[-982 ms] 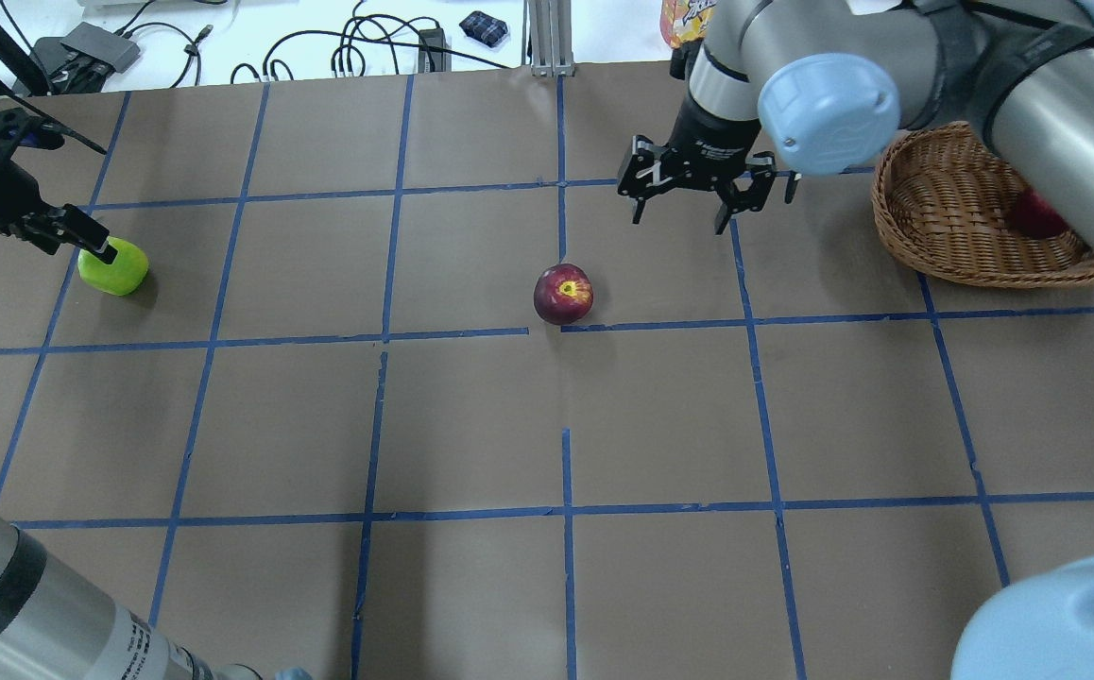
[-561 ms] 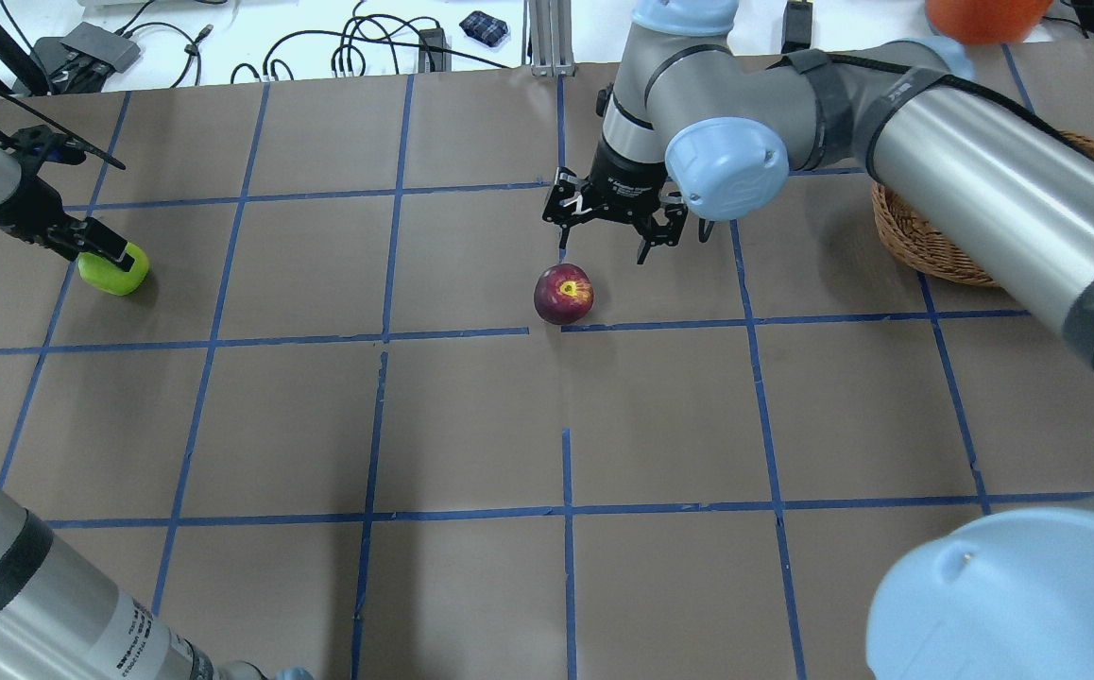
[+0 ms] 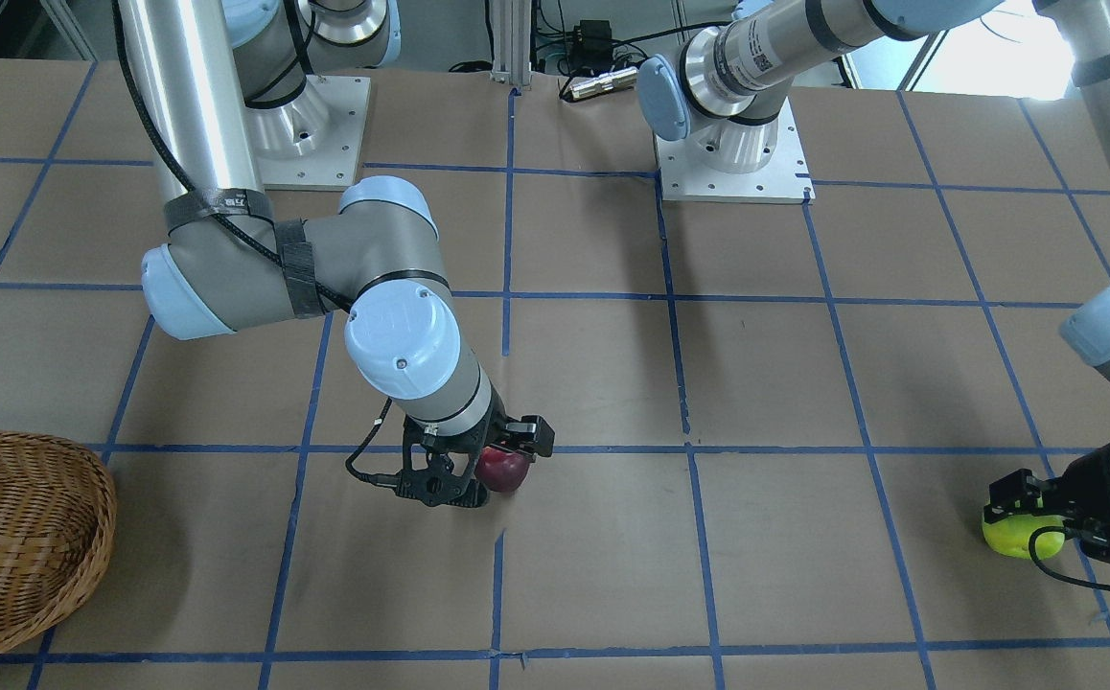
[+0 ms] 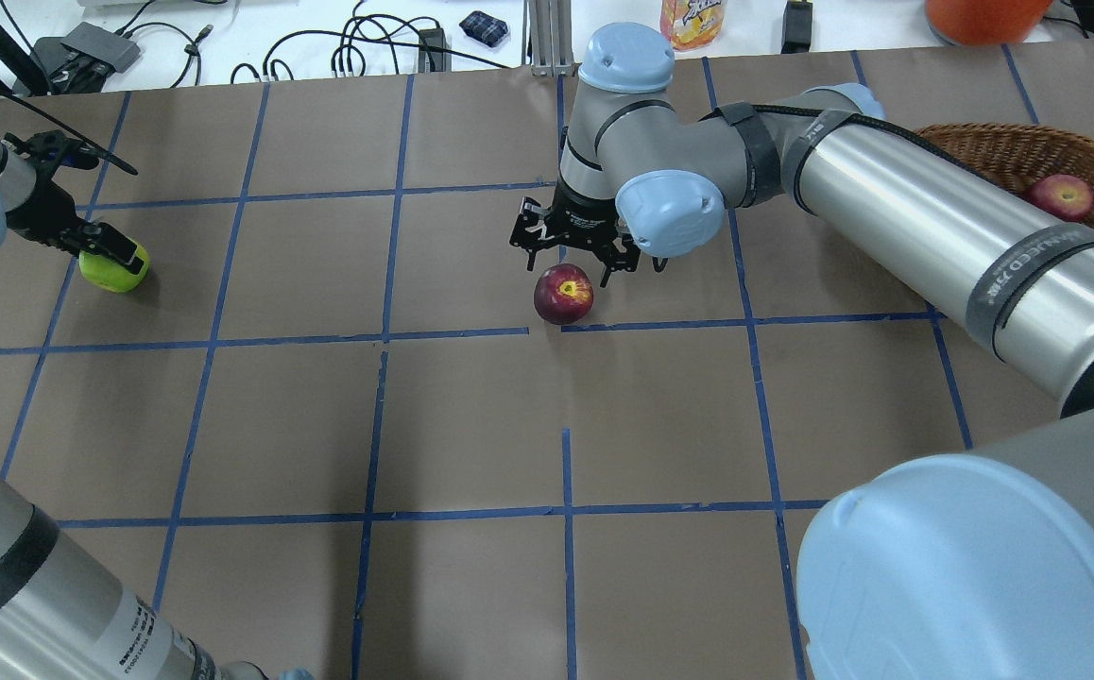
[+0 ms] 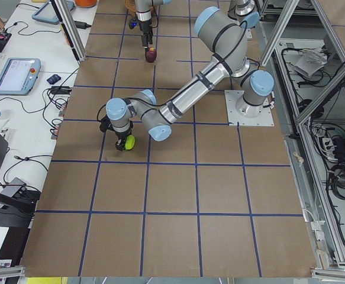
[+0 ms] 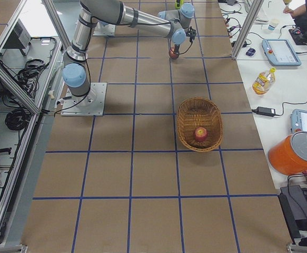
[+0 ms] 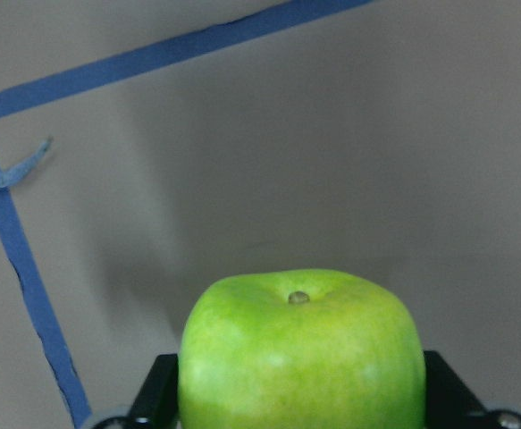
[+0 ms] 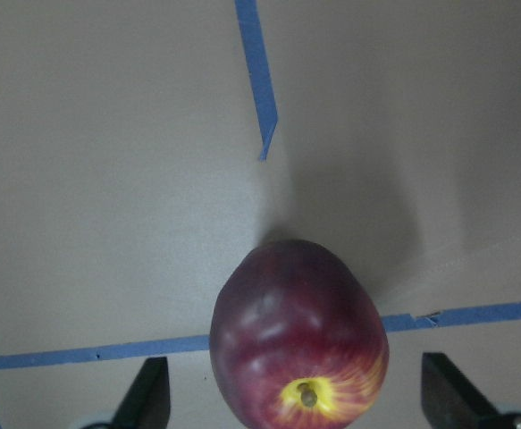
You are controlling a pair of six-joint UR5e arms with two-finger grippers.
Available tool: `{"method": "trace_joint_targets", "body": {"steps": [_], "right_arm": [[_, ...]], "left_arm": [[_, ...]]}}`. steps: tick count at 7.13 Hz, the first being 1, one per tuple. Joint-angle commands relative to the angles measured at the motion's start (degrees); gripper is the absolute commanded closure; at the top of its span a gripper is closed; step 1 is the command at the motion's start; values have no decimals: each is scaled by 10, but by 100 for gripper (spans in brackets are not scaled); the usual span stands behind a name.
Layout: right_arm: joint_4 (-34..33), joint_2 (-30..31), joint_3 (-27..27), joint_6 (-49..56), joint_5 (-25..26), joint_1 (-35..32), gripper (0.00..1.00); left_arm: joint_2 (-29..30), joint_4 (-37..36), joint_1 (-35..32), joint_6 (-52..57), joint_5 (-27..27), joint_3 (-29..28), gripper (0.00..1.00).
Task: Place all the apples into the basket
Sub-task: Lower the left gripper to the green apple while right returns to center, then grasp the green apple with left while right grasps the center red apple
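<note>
Wicker basket (image 4: 1010, 151) holds the red apple (image 4: 1060, 196). Right claw (image 4: 568, 264) gapes wide above the maroon apple (image 4: 563, 295) on the table (image 4: 471, 425) (mid-grid). Left claw (image 4: 114, 257) is closing around the green apple (image 4: 101, 274) at the table's left. Lettering on the arm strap (image 4: 1019, 283) is illegible.

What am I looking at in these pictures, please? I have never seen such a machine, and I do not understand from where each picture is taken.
It is a robot with two arms at a taped table. Four fixed cameras look from above, from the front and from both table ends; two small cameras sit on the wrists. The right tool is open, its fingers above the maroon apple, not touching. The left tool has the green apple between its fingers; whether it presses I cannot tell. A red apple lies in the basket.
</note>
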State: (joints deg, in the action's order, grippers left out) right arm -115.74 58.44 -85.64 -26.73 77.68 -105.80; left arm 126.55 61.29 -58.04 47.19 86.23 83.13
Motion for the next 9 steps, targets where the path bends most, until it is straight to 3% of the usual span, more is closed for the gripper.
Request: {"method": "trace_joint_targets", "body": {"steps": [1, 3, 4, 5, 6, 7, 8, 9], "right_arm": [[-1, -16, -2, -1, 0, -1, 0], [-2, -30, -6, -3, -3, 0, 0], [-1, -32, -6, -3, -7, -1, 13], [0, -31, -2, -1, -9, 0, 91], [1, -29, 0, -1, -8, 0, 100], [7, -19, 7, 2, -6, 12, 100], [41, 4, 22, 10, 2, 30, 100], [107, 29, 48, 26, 2, 79, 100]], "left_arm": [[-53, 95, -40, -87, -3, 1, 65], [-115, 142, -89, -197, -76, 36, 65], [-129, 131, -133, -292, -74, 55, 64], [-133, 116, -173, -346, -99, 56, 64], [-132, 90, -193, -380, -99, 70, 64], [-132, 82, -202, -391, -104, 79, 64], [-129, 71, -229, -447, -105, 82, 64], [-116, -2, -283, -507, -100, 81, 64]]}}
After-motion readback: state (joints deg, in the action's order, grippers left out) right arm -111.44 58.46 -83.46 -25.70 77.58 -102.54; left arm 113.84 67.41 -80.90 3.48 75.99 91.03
